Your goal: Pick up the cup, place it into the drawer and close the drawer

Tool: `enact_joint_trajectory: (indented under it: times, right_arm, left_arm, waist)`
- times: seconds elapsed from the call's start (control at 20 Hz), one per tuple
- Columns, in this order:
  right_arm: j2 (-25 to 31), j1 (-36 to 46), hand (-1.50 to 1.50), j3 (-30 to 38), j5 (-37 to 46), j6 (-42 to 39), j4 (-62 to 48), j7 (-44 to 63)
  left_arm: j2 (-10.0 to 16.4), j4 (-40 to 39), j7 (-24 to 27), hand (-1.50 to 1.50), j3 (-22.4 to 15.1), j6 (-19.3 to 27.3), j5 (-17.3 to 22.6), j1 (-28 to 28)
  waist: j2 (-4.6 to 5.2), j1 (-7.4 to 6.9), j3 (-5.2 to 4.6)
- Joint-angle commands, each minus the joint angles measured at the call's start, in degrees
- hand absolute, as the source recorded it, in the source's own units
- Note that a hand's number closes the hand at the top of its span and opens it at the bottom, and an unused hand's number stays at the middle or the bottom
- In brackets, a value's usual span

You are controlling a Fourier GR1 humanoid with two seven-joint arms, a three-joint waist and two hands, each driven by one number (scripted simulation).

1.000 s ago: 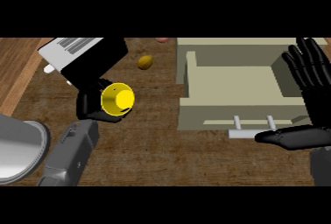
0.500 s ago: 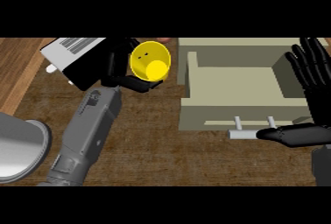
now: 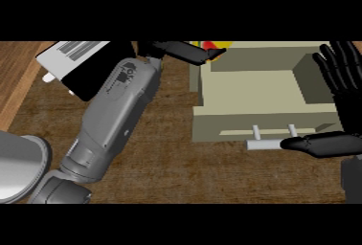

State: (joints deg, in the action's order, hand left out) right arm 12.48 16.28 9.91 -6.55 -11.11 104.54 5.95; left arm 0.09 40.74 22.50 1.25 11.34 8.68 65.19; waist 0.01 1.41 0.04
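Head view. A brown wooden bench carries a beige drawer, which stands pulled open at the upper right of the frame with its handle toward the lower edge. The left hand, at top centre, is curled round the yellow cup. The cup is largely hidden and sits at the drawer's upper-left corner. The cavity lies right of and below that hand, and its floor shows bare. Judgement: a short carry rightward over the side wall is needed. The right hand rests at the right edge, fingers straight, thumb beside the handle.
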Motion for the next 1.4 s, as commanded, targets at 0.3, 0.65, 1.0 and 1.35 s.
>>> enact_joint_trajectory:
  times: [0.3, 0.65, 1.0, 1.35]
  right_arm:
    - [0.96, 1.64, -1.5, 1.3, -2.33, -1.84, -1.51, -1.46]
    - [-1.28, 3.73, -1.5, -2.75, 0.26, -1.14, -2.38, -2.28]
    - [-0.61, 6.17, -1.5, -2.9, -2.47, -3.46, -2.65, -1.76]
    - [-3.01, 6.88, -1.5, -8.38, -7.2, -8.99, -2.75, -1.0]
  left_arm:
    - [-0.09, -17.79, -8.06, 1.5, -5.86, 8.36, 4.29, 13.51]
    - [-0.09, -23.78, -10.96, 1.5, -15.48, 4.46, 7.85, 12.55]
    - [-0.09, -25.21, -9.63, -1.5, -20.78, 4.65, 8.25, 10.07]
    - [-0.09, -20.62, -4.1, -1.5, -17.73, 3.59, 17.24, 6.8]
  waist:
    - [0.98, 2.37, 0.05]
    - [1.96, 6.28, 0.11]
    - [2.96, 10.54, 0.14]
    - [3.02, 10.81, 0.0]
